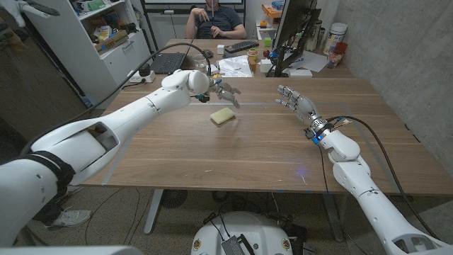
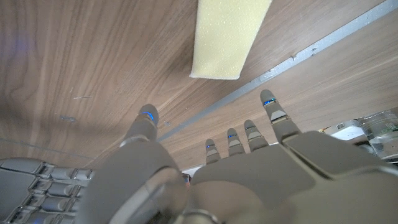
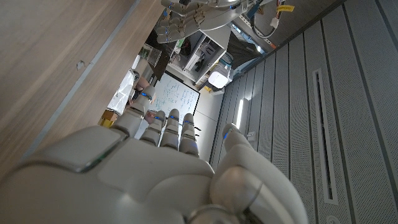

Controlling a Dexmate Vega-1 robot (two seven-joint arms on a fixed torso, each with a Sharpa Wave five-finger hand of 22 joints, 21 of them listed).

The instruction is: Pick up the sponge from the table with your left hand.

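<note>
Left hand [image 2: 205, 180], fingers spread and holding nothing, hovers just short of the sponge [image 2: 229, 34], which lies beyond its fingertips, long axis roughly along their reach.

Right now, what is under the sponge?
The yellow sponge lies directly on the bare wooden table. The open left hand hovers behind it. Whatever its underside covers cannot be seen.

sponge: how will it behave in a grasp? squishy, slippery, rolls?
The sponge looks like porous foam, so probably light and squashy under the left hand. It lies flat as a slab, so unlikely to roll; its rough surface probably grips well.
</note>
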